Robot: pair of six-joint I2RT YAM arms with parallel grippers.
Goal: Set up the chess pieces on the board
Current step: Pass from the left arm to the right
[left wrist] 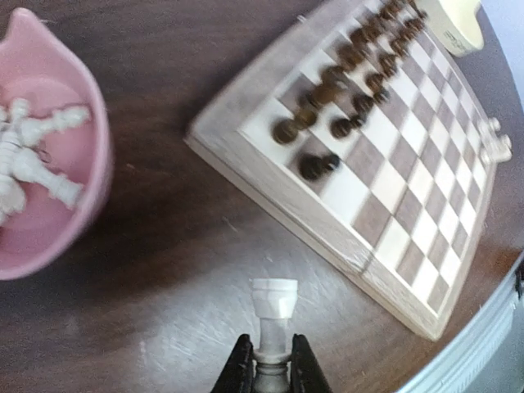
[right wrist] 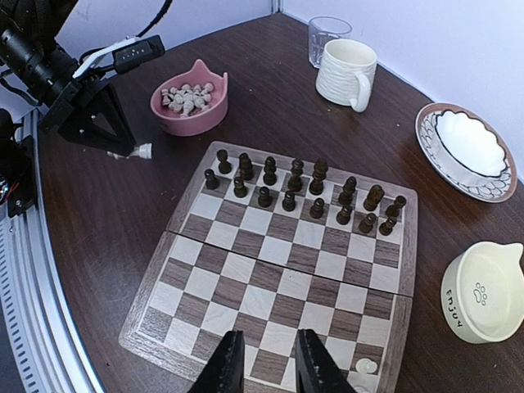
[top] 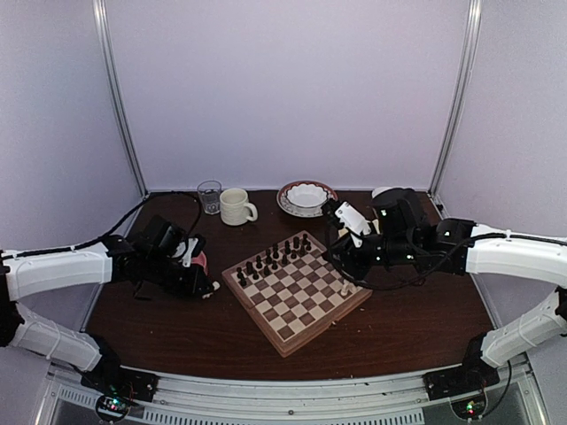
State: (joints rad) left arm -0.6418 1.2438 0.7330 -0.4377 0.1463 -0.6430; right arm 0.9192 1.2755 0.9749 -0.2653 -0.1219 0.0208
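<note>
- My left tool (left wrist: 271, 354) is clamped on the foot of a white piece (left wrist: 273, 304). The piece juts out past the tips over the bench (left wrist: 164, 270), left of the board (left wrist: 385, 221) and just beside the pink bowl (left wrist: 86, 147).
- The step in hand, as I judge it, is to carry this piece right, to the bare near-right rows of the board, and stand it on its square.
- To do that well, I lift enough to clear the board's raised rim.
- I come in along the near side, away from the dark pieces (left wrist: 327, 90).
- I turn the wrist so the piece is upright before it lands and centre its foot on one square. Then I part the tips slowly so it does not topple.
- The grip sits low on a small, top-heavy thing that could swivel, so I move gently.
- My right tool (right wrist: 270, 364) hangs over the board's right side with its tips apart and nothing between them. I keep my path clear of it.
- The white pieces are cream, turned and tiny. The held one has a flared, flat top like a rook's.
- More pieces (left wrist: 33, 155) lie heaped in the pink bowl, and at least one set piece (right wrist: 364, 366) stands at the board's right corner.
- The board is square, with brown checks and a brown rim. It lies cornerwise at mid-bench, with the dark pieces in two rows on its far-left side.
</note>
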